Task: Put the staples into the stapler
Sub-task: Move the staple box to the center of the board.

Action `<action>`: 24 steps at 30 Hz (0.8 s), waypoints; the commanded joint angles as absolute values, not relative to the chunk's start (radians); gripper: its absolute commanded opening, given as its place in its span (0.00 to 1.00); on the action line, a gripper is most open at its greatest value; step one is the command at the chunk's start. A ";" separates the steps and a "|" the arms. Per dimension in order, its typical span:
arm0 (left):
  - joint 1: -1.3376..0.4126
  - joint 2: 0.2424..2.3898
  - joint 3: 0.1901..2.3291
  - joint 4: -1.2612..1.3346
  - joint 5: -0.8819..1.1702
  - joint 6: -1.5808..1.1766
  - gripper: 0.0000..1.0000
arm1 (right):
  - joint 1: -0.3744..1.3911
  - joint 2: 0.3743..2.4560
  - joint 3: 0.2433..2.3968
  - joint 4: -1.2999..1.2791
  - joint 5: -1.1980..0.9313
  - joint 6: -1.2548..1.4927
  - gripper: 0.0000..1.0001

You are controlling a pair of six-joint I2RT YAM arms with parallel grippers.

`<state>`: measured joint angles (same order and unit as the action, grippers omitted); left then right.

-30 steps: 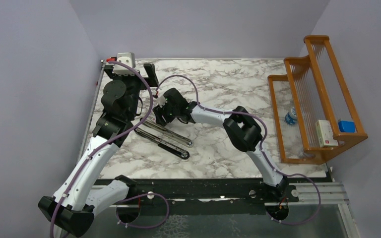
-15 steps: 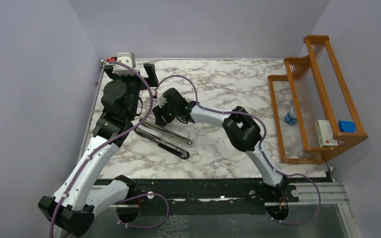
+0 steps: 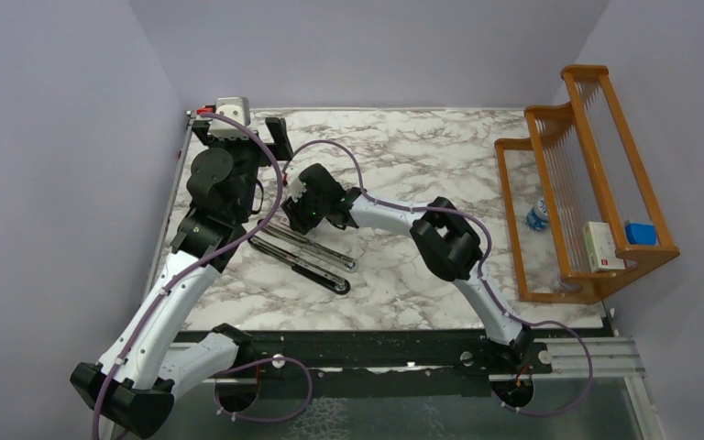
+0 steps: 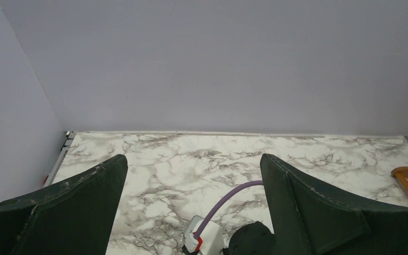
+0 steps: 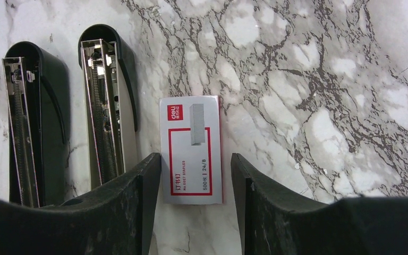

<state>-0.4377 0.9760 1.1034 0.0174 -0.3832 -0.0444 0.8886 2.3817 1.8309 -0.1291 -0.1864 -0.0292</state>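
The black stapler (image 3: 302, 252) lies opened flat on the marble table as two long halves, its metal channel (image 5: 103, 106) and spring rail (image 5: 21, 127) facing up. The staples are in a strip on top of a closed white-and-red box (image 5: 191, 127) lying just right of the stapler. My right gripper (image 5: 195, 159) is open and low over the box, one finger on each side of its near end. In the top view the right gripper (image 3: 295, 213) hides the box. My left gripper (image 4: 194, 175) is open, empty and raised over the table's back left (image 3: 241, 137).
A wooden rack (image 3: 596, 183) stands at the right edge, holding another white-and-red box (image 3: 600, 246) and a blue block (image 3: 640, 233). A small blue-and-white cylinder (image 3: 538, 215) lies in its lowest tier. The right arm's purple cable (image 4: 234, 194) runs beyond and below the left fingers.
My right gripper has shifted slightly towards the back left, over the box. The left arm and the stapler have not moved.
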 commanded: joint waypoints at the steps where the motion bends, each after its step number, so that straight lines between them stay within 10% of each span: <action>1: -0.433 0.964 1.103 0.034 -0.373 -0.053 0.99 | 0.887 2.402 1.808 -0.163 -0.115 -0.059 0.52; 24: -0.433 0.968 1.103 0.037 -0.369 -0.043 0.99 | 0.870 2.356 1.735 -0.135 -0.119 -0.137 0.60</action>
<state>-0.4377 0.9760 1.1034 0.0181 -0.3828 -0.0444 0.8749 2.3451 1.7489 -0.0715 -0.0982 -0.0933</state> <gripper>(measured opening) 0.987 0.593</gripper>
